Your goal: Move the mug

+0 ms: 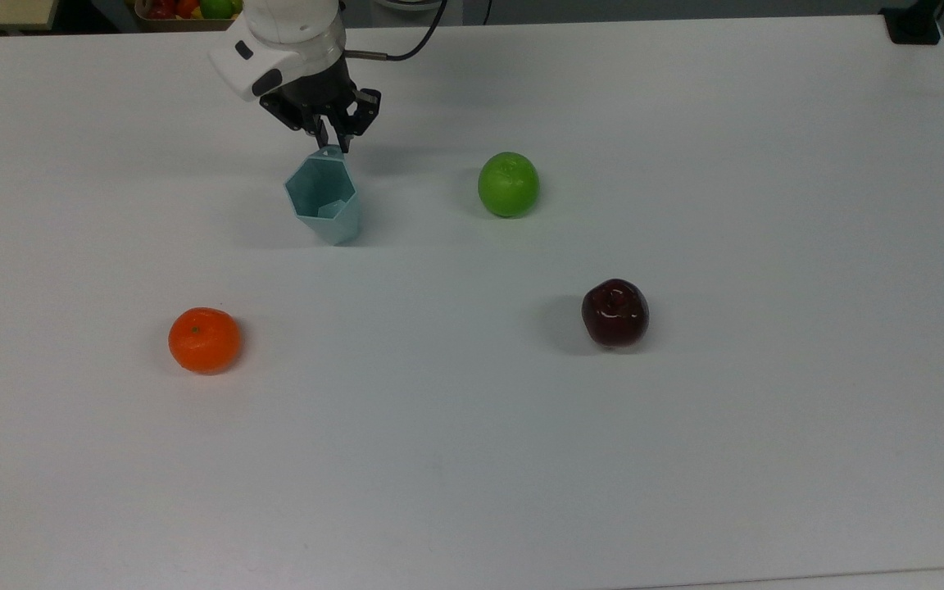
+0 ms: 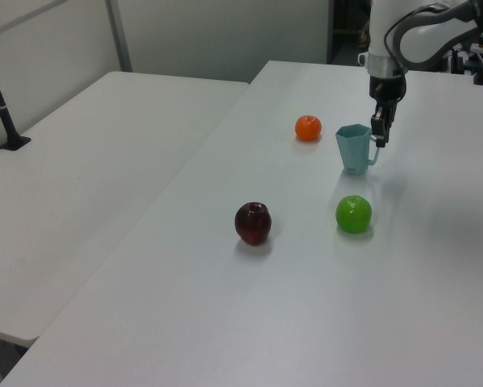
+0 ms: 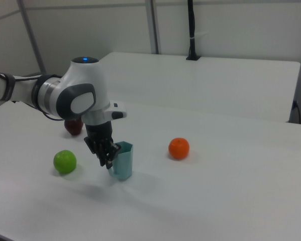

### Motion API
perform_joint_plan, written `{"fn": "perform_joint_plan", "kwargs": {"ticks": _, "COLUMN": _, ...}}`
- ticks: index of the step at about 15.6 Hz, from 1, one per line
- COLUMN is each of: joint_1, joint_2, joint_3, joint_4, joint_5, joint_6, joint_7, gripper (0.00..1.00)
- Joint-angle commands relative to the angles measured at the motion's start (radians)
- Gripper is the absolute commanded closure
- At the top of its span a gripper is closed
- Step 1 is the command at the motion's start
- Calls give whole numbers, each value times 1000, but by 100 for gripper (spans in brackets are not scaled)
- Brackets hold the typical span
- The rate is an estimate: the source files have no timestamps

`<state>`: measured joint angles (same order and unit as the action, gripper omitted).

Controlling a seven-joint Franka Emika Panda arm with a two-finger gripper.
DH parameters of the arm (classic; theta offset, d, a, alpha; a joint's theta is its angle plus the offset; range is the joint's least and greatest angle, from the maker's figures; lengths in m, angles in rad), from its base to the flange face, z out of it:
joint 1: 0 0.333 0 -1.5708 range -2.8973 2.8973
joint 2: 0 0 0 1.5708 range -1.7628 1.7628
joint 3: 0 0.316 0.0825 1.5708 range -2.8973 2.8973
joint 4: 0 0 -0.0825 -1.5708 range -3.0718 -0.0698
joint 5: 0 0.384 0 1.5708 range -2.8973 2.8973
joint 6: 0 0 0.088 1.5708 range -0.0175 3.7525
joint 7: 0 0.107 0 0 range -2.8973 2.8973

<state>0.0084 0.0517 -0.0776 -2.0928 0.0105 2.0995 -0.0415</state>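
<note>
a: the gripper points down with its fingers pinched together on the small handle tab of the mug. nothing else of the mug is held.

b: where does the mug sit?

a: on the white table. in the top view it is just below the gripper, at about 11 o'clock from the table's middle, with the green apple off at its 3 o'clock, the orange well apart at its 7 o'clock, and the dark red apple further off at 4 o'clock. i can't tell if the base touches the table or hangs just above it.

b: what could go wrong?

a: the hold is on a thin tab at one side, so i judge the mug could swing or twist about the fingers and slip out on a quick move. set down tilted, it may tip, since the body narrows toward the base. a sweep toward 3 o'clock in the top view could knock the green apple and set it rolling.

b: and the mug itself?

a: pale teal-blue, faceted, with a hexagonal rim, open and empty inside. in the left view it stands roughly upright, taller than the fruits. it looks light and rigid.
</note>
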Motion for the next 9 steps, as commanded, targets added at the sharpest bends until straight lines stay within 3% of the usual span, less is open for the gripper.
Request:
{"fn": "perform_joint_plan", "kwargs": {"ticks": 1, "joint_1": 2, "joint_2": -38, "joint_3": 1, "joint_4": -62, "joint_5": -15, "joint_6": 51, "joint_7": 15, "gripper": 100}}
{"fn": "perform_joint_plan", "kwargs": {"ticks": 6, "joint_1": 7, "joint_2": -29, "joint_3": 2, "joint_4": -69, "joint_5": -35, "joint_6": 53, "joint_7": 41, "gripper": 84}}
{"fn": "perform_joint_plan", "kwargs": {"ticks": 7, "joint_1": 2, "joint_2": -29, "joint_3": 2, "joint_4": -69, "joint_5": -35, "joint_6": 51, "joint_7": 41, "gripper": 76}}
{"fn": "perform_joint_plan", "kwargs": {"ticks": 9, "joint_1": -1, "joint_2": -35, "joint_3": 2, "joint_4": -66, "joint_5": -35, "joint_6": 48, "joint_7": 41, "gripper": 50}}
